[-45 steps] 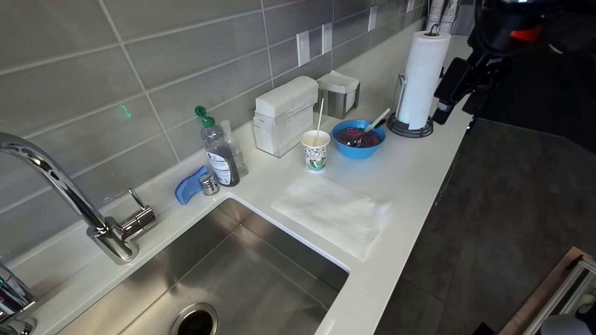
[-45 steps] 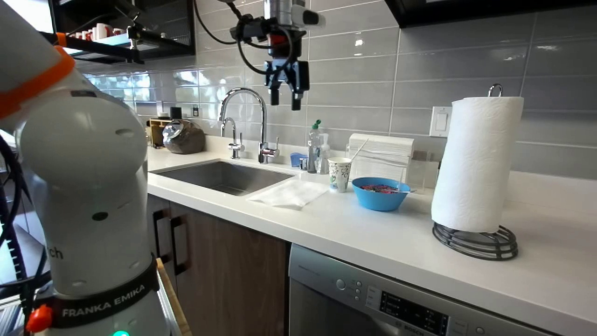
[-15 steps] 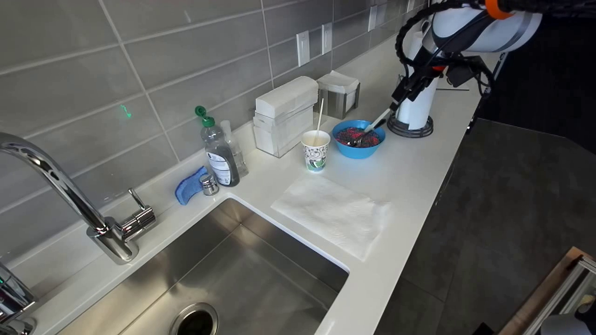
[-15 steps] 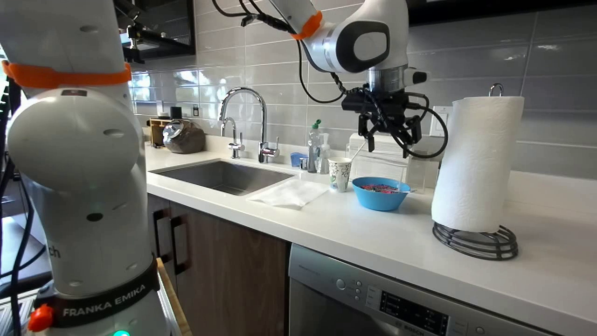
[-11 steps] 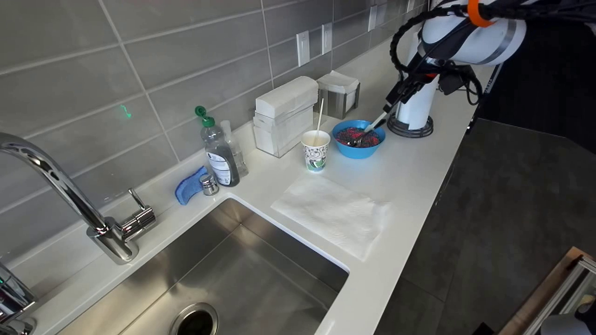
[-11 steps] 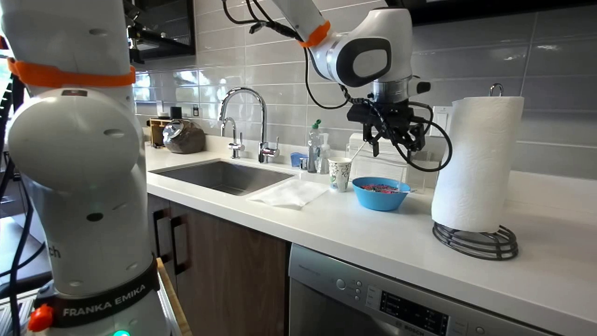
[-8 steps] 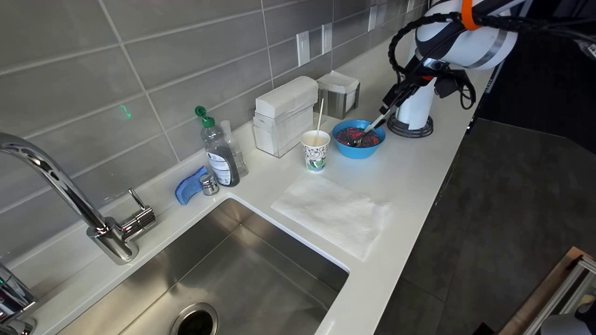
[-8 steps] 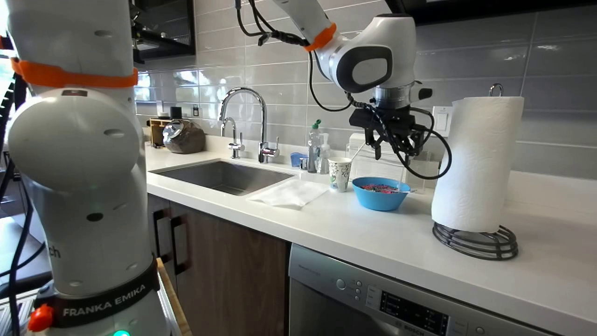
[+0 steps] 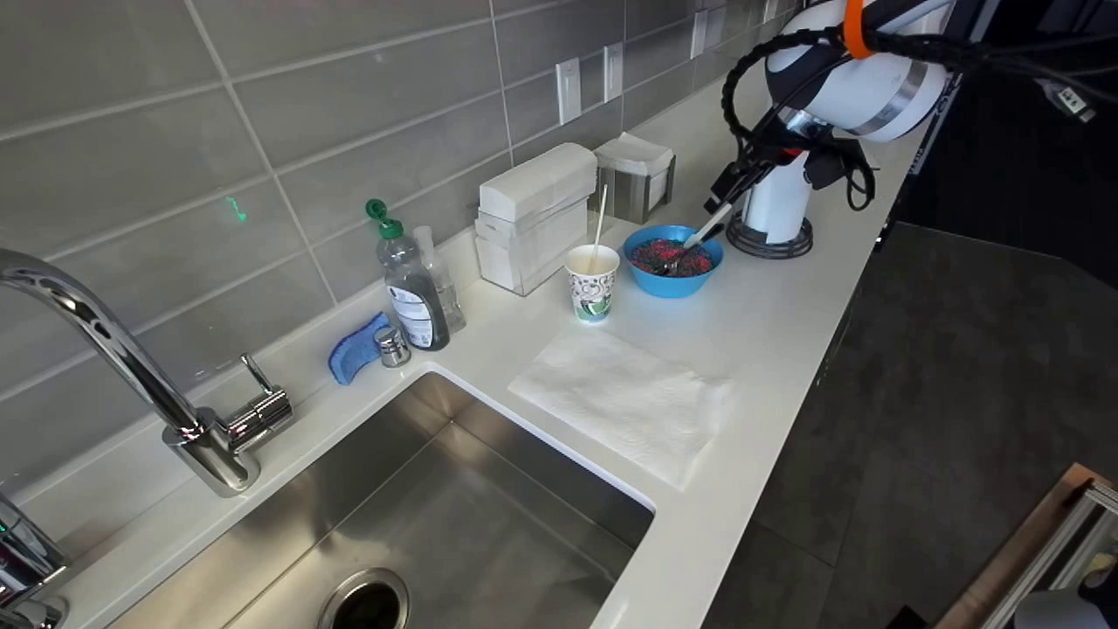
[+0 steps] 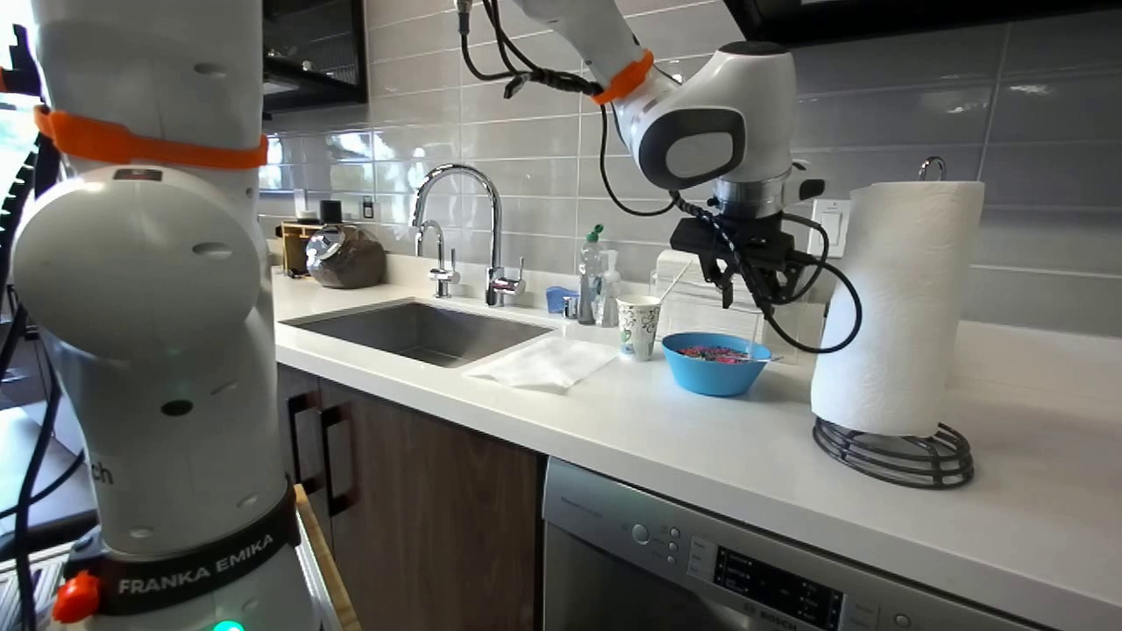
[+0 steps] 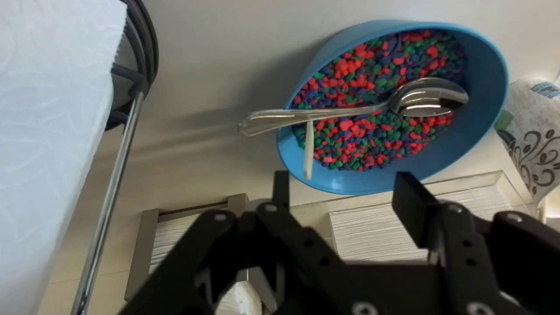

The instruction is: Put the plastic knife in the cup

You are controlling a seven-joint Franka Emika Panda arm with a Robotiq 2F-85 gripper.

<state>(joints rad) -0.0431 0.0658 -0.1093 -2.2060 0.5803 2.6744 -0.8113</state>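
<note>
The plastic knife, a slim pale stick [image 11: 309, 151], leans upright out of the blue bowl [image 9: 668, 286], beside a metal spoon [image 11: 428, 97]; the knife's handle also shows in an exterior view [image 9: 709, 225]. Its lower end is hidden behind the spoon handle. The cup [image 9: 592, 293] is pale paper with a green-teal print and stands beside the bowl, holding a thin pale stick [image 9: 600, 218]. The cup is partly cut off in the wrist view [image 11: 531, 144]. My gripper [image 11: 342, 179] is open and empty above the bowl. The knife's upper end shows between its fingers, nearer the left one.
A paper towel roll [image 10: 898, 307] on a wire stand is close to my gripper. Napkin holders [image 9: 534, 223] [image 9: 633, 179] stand behind the bowl by the wall. A paper towel sheet [image 9: 624, 402] lies before the sink [image 9: 489, 515]. A soap bottle [image 9: 410, 293] stands at the wall.
My gripper has swung across the counter to above the bowl, then lowered and closed in on the knife's handle, staying open. The knife, bowl and cup have not moved.
</note>
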